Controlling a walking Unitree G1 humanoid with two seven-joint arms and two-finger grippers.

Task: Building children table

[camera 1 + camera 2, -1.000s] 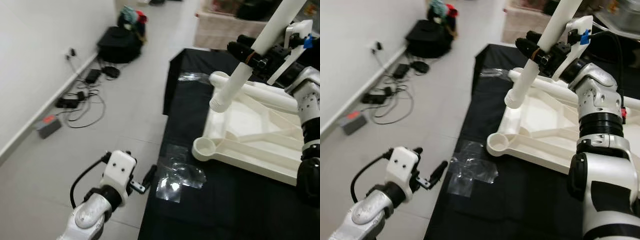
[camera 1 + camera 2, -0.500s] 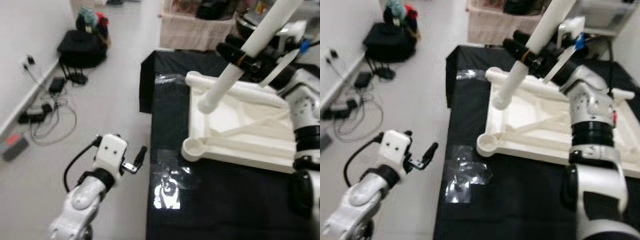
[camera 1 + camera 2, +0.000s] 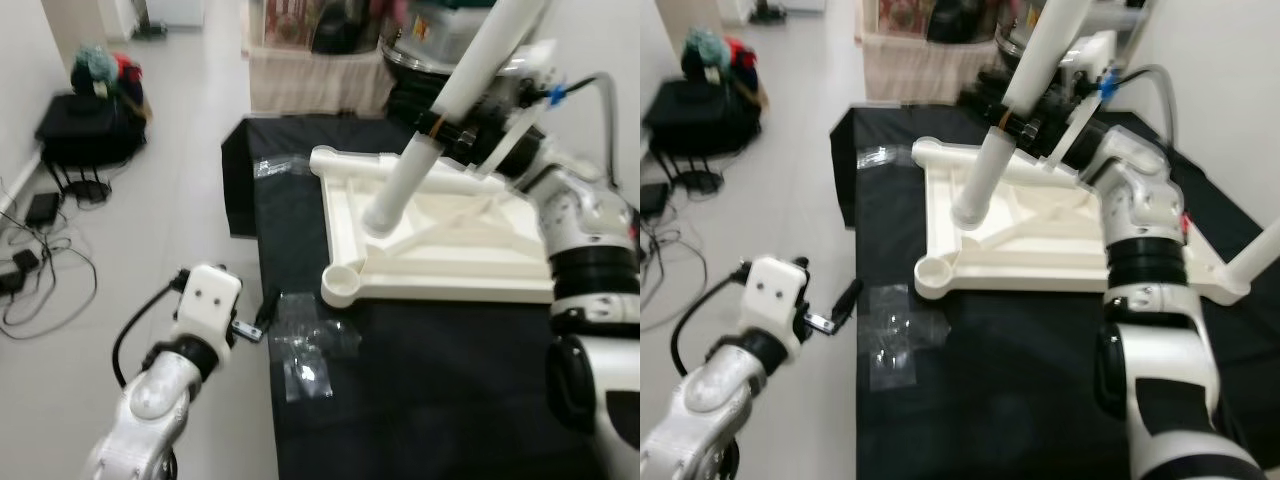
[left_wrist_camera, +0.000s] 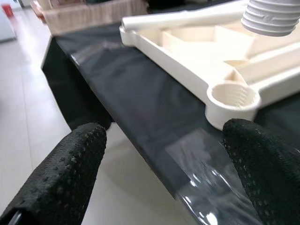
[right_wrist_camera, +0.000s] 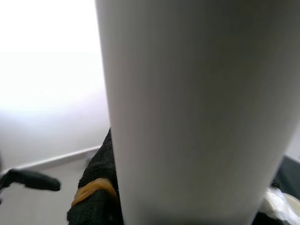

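The right gripper (image 3: 440,128) squeezes the smooth, hard, light-looking white leg (image 3: 440,115) mid-length, above the upside-down table top (image 3: 450,255), while the left gripper (image 4: 159,173) waits wide open.

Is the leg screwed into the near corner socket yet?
No. The leg hangs tilted above the tabletop in the right gripper; the socket is empty.

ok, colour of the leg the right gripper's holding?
White table leg, clearest in the left eye view.

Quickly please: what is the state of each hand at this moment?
Left hand: open, holding nothing, near the black table's edge.
Right hand: closed on the white table leg, above the upturned white tabletop.
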